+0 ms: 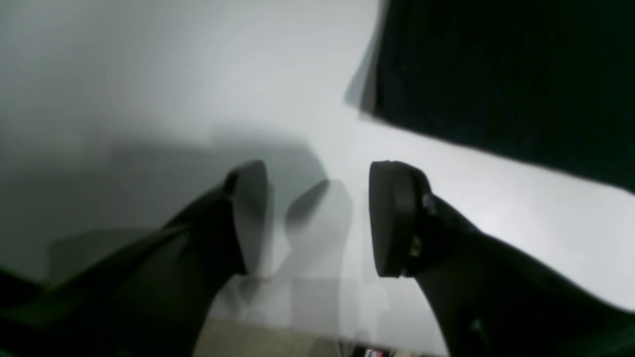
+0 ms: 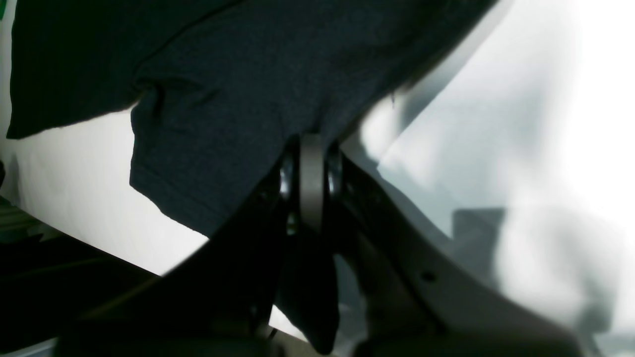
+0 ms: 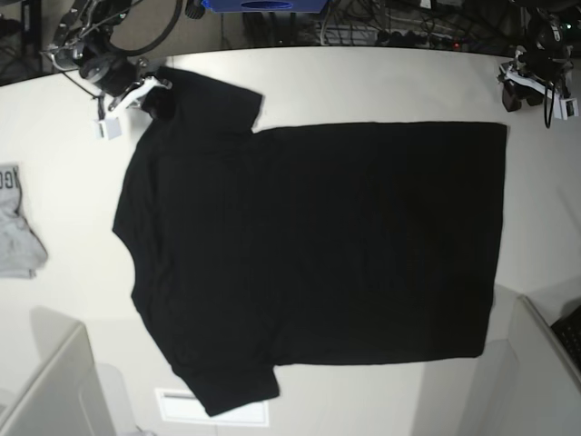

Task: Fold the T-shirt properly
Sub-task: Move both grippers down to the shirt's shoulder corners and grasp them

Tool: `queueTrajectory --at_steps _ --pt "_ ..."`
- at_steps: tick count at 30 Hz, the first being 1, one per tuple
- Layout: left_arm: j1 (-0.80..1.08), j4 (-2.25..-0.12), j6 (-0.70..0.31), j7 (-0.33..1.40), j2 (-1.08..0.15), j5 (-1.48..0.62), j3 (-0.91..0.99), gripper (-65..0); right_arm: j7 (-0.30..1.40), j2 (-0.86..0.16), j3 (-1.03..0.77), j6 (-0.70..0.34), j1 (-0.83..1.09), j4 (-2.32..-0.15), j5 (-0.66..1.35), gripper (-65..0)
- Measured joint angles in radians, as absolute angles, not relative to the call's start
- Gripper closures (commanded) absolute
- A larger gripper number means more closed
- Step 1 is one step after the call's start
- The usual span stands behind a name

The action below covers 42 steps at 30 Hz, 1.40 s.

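On the worktop [image 3: 363,82], white and broad, you have one T-shirt [image 3: 318,245], black, short-sleeved, spread nearly flat with its plain dark side up. In the base view its collar end lies toward the left and its straight hem toward the right. One sleeve reaches up to the far left corner; the other sleeve lies at the near edge, partly over a white label or sheet [image 3: 213,407] on the surface.

Item, right gripper [image 3: 150,95]: you find it at the far left of the base view, at the shoulder edge of the upper sleeve. In the right wrist view the right gripper [image 2: 311,148] has its fingers pressed together on a fold of the dark cloth [image 2: 223,89], and the sleeve hem hangs lifted above the white surface, casting a shadow.

Item, left gripper [image 3: 536,86]: you find it at the far right corner of the base view, near the shirt's hem corner but apart from it. In the left wrist view the left gripper [image 1: 317,218] stands with its two dark pads spread, bare worktop between them, nothing held. The black cloth edge [image 1: 496,74] lies up and to the right of the pads, not touching them.

Item, small light-grey garment [image 3: 16,227] with dark lettering: crumpled at the left edge, well apart from the T-shirt.

Item, cables and a blue object [image 3: 263,4] beyond the far edge.
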<state>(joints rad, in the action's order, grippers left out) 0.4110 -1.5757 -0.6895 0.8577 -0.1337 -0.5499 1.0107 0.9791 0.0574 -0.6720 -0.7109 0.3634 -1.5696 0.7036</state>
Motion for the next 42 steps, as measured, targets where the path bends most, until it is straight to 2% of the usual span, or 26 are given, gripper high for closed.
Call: queueTrajectory --at_steps 2,4,13,18,26,28,29,31,32,37,42 --pt "0.390 -1.561 -0.689 0.857 -0.131 -0.550 1.013 -39.7 0.978 0.057 -0.672 -0.711 0.363 -1.570 0.704 0.0" --pt "0.370 -1.540 -0.690 0.858 -0.124 -0.550 1.013 -40.6 0.978 0.057 -0.672 -0.711 0.363 -1.570 0.704 0.0" --pt "0.287 -1.525 -0.690 0.858 -0.092 -0.547 1.010 -40.5 0.975 0.055 -0.665 -0.710 0.364 -1.570 0.703 0.0" --pt "0.279 -1.525 -0.690 0.849 -0.089 -0.550 0.901 -40.5 0.973 0.055 -0.665 -0.711 0.364 -1.570 0.703 0.0" --pt "0.266 -1.461 -0.705 0.812 -0.095 -0.584 0.900 -39.5 0.972 0.055 -0.666 -0.711 0.364 -1.570 0.703 0.0" --pt "0.266 -1.459 -0.705 0.812 -0.097 -0.583 0.899 -31.6 0.972 0.055 -0.666 -0.711 0.364 -1.570 0.703 0.0" --pt "0.266 -1.457 -0.704 0.815 -0.098 -0.580 0.899 -23.9 0.972 0.055 -0.666 -0.711 0.364 -1.570 0.703 0.0" --pt "0.266 -1.454 -0.704 0.821 -0.099 -0.576 0.896 -3.9 0.972 0.053 -0.666 -0.711 0.364 -1.570 0.703 0.0" --pt "0.265 -1.453 -0.702 0.828 -0.098 -0.573 0.895 0.0 0.972 0.046 -0.663 -0.711 0.364 -1.569 0.704 0.0" --pt "0.267 -1.459 -0.700 0.828 -0.098 -0.572 0.892 0.0 0.968 0.033 -0.664 -0.711 0.385 -1.578 0.706 0.0" --pt "0.374 -1.562 -0.695 0.851 -0.097 -0.550 0.888 0.0 0.970 0.017 -0.664 -0.711 0.447 -1.628 0.701 0.0"
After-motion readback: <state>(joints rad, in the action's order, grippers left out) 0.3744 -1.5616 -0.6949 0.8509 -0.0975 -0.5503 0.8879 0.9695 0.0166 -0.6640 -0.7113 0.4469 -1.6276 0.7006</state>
